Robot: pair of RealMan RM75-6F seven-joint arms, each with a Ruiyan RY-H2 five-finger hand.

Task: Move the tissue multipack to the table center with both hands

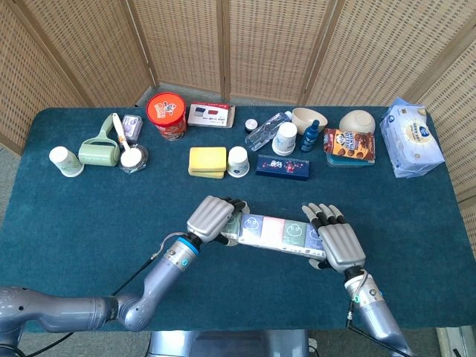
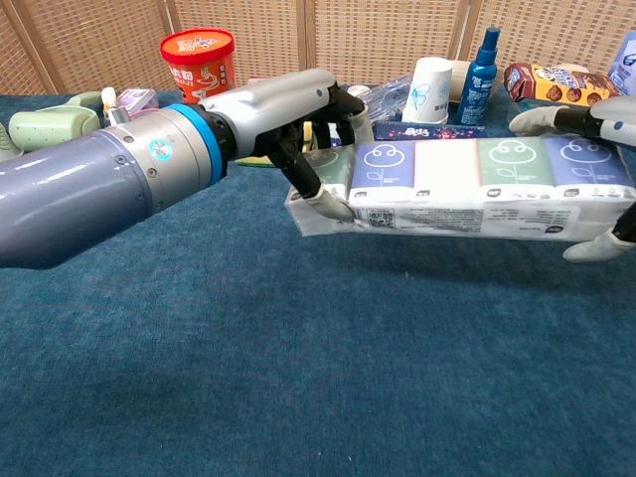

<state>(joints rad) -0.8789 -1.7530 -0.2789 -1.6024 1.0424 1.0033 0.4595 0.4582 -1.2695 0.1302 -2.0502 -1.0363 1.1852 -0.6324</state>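
The tissue multipack (image 1: pixel 279 233) is a long clear-wrapped row of pastel packets with smiley faces, held a little above the blue table; the chest view shows it level (image 2: pixel 467 189). My left hand (image 1: pixel 214 219) grips its left end, fingers curled over the top and thumb under the front edge (image 2: pixel 308 124). My right hand (image 1: pixel 332 239) covers the right end. In the chest view its fingers (image 2: pixel 561 116) lie over the top of the pack and its thumb sits at the lower front corner.
Along the back of the table (image 1: pixel 89 216) stand a red tub (image 1: pixel 166 113), a yellow box (image 1: pixel 207 161), a white cup (image 1: pixel 238 161), a dark blue box (image 1: pixel 282 166), a cookie pack (image 1: pixel 349 143), a wipes pack (image 1: pixel 411 138) and a lint roller (image 1: pixel 99 149).
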